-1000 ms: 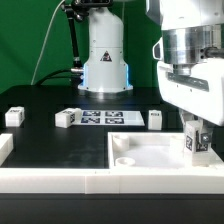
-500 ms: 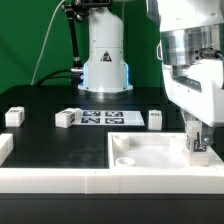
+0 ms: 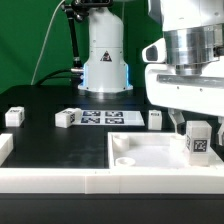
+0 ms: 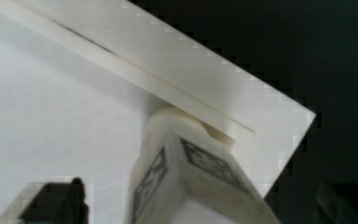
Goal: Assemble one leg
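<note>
**A:** Three spare blocks on the tabletop (image 3: pixel 40 140), ext. view, L to R: left block (image 3: pixel 13 116) alone near the edge, tagged block (image 3: pixel 66 118) just beside the marker board (image 3: pixel 110 118), third block (image 3: pixel 155 120) at the board's other end.

**B:** And the leg?

**A:** The leg (image 3: pixel 198 141) stands upright at the right end of the big white panel (image 3: pixel 150 148), tag toward the cam. Round socket (image 3: pixel 123 158) at the panel's near-left corner.

**B:** Tool?

**A:** Tool (image 3: pixel 197 127) sits right over the leg, jaws spread. Ext. view can't settle contact. Wrist view can: dark fingers (image 4: pixel 51 203) stand clear of the leg on both sides, nothing gripped. It also shows the leg by a panel corner.

**B:** Surroundings?

**A:** Tabletop black, matte. White rail (image 3: pixel 60 180) along the front, robot base (image 3: pixel 103 60) at back centre, green backdrop (image 3: pixel 30 40).
</note>
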Controlling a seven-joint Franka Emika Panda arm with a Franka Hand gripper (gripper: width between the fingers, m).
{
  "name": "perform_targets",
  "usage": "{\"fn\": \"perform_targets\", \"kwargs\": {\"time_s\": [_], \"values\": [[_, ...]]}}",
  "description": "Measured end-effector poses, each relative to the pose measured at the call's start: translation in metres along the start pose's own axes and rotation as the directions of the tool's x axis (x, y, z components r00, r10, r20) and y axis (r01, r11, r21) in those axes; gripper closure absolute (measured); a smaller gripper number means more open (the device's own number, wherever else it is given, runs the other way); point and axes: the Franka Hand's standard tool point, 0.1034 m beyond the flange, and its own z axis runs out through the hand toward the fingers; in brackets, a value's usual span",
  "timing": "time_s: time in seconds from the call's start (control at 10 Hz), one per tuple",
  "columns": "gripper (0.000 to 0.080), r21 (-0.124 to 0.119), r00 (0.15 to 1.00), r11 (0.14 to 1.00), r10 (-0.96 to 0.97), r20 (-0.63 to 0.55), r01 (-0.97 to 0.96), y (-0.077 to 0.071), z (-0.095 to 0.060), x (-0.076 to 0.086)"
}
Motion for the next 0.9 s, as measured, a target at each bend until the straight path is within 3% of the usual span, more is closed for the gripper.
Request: {"fn": "perform_targets", "kwargs": {"time_s": [0.2, 0.6, 0.9], "values": [[0.0151, -0.016, 0.972, 0.972, -0.236, -0.016, 0.236, -0.0050, -0.0017, 0.0002], [0.0151, -0.069, 0.788, 0.787, -0.616, -0.024, 0.613, -0.0072, -0.0033, 0.0009], [0.0151, -0.076, 0.687, 0.686, -0.727, -0.015, 0.724, -0.0063, -0.0031, 0.0026]]}}
